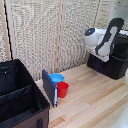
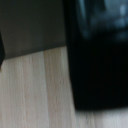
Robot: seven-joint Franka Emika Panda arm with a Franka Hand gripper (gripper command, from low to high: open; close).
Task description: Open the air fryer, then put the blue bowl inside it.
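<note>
The air fryer (image 1: pixel 114 63) is a matte black box on the wooden table at the exterior view's right. My white arm bends down over its near top corner, and the gripper (image 1: pixel 103 56) is pressed close to the front. Its fingers cannot be made out. In the wrist view the air fryer (image 2: pixel 95 55) is a blurred black mass very near the camera, and no fingers show. The air fryer handle is hidden in both views. The blue bowl (image 1: pixel 56 78) sits far from the gripper, by the slatted wall at the table's middle.
A red cup (image 1: pixel 62 89) stands just in front of the bowl. A dark blue flat panel (image 1: pixel 49 87) stands upright beside both. A large black fabric bin (image 1: pixel 20 97) fills the exterior view's left. Pale wooden tabletop (image 1: pixel 92 97) lies between cup and fryer.
</note>
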